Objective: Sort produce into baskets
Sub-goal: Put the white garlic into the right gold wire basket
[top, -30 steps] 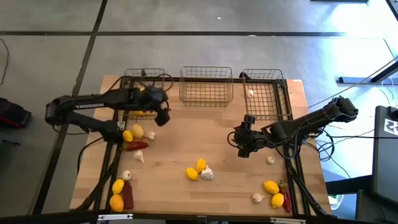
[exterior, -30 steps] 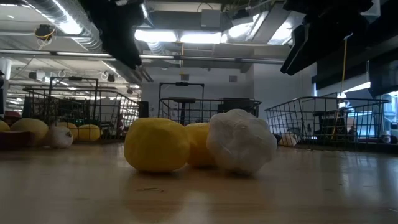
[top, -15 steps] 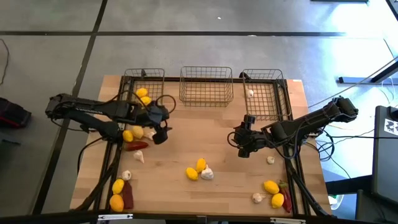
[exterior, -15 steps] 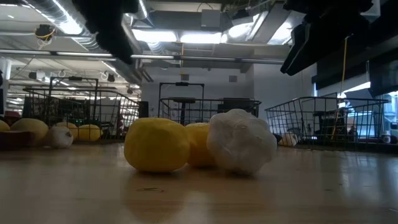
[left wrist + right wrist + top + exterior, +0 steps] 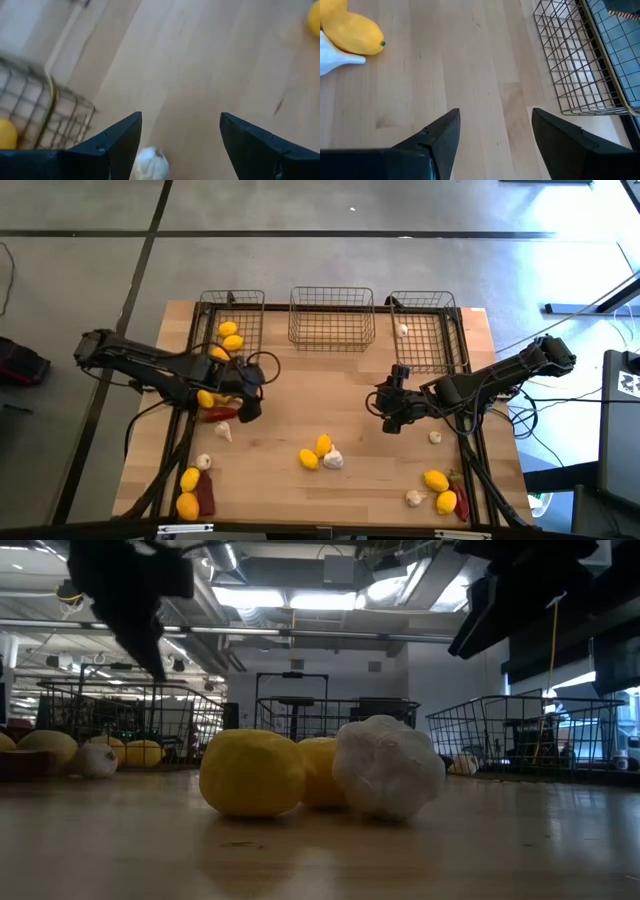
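Yellow lemons (image 5: pixel 230 335) sit in my left basket (image 5: pixel 203 330), the middle basket (image 5: pixel 331 317) looks bare to me, and the right basket (image 5: pixel 452 330) holds one garlic bulb (image 5: pixel 403 331). The rest of the produce lies loose on the wooden table (image 5: pixel 300 395), with two lemons and a garlic bulb (image 5: pixel 388 768) clustered at its centre. My left gripper (image 5: pixel 248 402) hangs released above a chili pepper (image 5: pixel 221 414) beside the left basket, and my right gripper (image 5: pixel 392 418) waits, fingers apart and holding nothing, over bare wood nearer the right basket.
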